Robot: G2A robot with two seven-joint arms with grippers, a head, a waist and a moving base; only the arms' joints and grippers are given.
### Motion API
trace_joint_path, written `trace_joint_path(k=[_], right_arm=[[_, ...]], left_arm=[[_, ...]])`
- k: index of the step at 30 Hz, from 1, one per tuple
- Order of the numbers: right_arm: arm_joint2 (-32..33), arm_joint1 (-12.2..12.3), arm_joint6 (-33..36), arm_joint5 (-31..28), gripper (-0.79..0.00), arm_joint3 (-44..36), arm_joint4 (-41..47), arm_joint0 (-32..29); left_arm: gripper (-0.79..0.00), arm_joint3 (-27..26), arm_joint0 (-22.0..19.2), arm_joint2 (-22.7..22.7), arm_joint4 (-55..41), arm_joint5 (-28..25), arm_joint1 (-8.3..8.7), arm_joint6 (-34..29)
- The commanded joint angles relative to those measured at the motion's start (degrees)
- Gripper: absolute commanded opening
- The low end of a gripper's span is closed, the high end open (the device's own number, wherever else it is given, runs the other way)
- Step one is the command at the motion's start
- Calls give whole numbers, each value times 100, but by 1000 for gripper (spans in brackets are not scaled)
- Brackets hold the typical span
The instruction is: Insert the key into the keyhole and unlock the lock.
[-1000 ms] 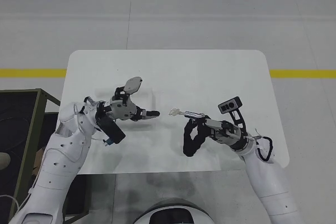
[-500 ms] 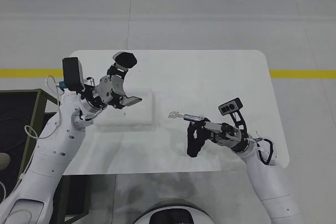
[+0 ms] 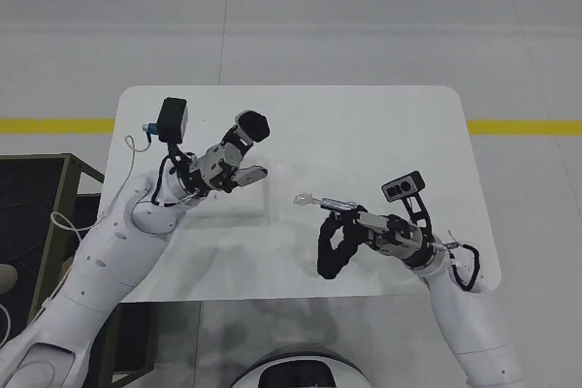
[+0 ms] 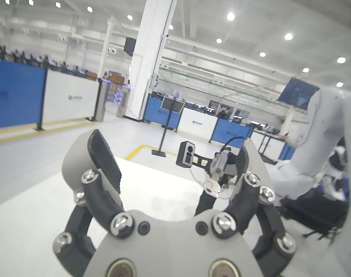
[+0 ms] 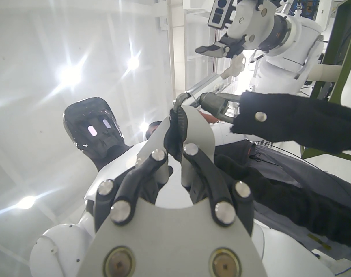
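Apparently the single key (image 3: 304, 198) already stood out from the end face of the one lock (image 3: 336, 203), its flat head pointing towards the middle of the table (image 3: 388, 126); whether the blade was fully seated could not be told. The lock was a metal cylinder held up in the air above the table's near side, lying roughly level, with its black fabric-sleeved cable loop (image 3: 330, 250) hanging beneath it. The right tool (image 3: 357, 215) was clamped narrow on the lock just behind the cylinder, with nothing else in its grip. Across a gap, the left tool (image 3: 256, 149) hung over the table's left part, well apart from the key, its two fingers spread wide around nothing and facing the key head. The step in hand looked to be the left tool's approach to grip and turn the key. To do it well, the wide fingers would need to line up with the cylinder's axis, close flat on both faces of the key head rather than on its edges, press lightly inward to seat the blade, and then twist about that axis alone, without levering sideways. The right tool would have to hold firm against the turn. Counted: one key, one lock with one cable loop, two tools, one table.
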Motion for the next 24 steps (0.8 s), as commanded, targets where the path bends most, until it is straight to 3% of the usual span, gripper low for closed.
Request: trace_joint_path(k=[1,3,5,7,20,21,23,24], right_arm=[[-14,-1,7,-7,-785,-3,11,3],[-38,-5,12,-14,-785,6,33,19],[-62,-9,14,-13,-785,26,42,45],[-72,-12,14,-31,-785,46,53,73],[-191,-24,56,40,-785,222,127,202],[-202,-24,57,47,-785,221,121,204],[-224,-24,58,59,-785,211,113,204],[-234,-24,58,66,-785,204,109,203]], left_arm=[[0,-116,-149,-201,-4432,1094,145,-2290],[0,-135,-136,-500,-5790,1741,227,-3583],[0,-28,-15,-705,-6599,2209,254,-4254],[0,62,80,-785,-6767,2461,261,-4819],[-9,133,572,-230,-6461,2906,12,-6132],[-99,151,568,-224,-6419,2891,-7,-6162],[-163,204,571,-209,-6364,2886,-47,-6130],[-305,209,571,-199,-6393,2918,-69,-6115]])
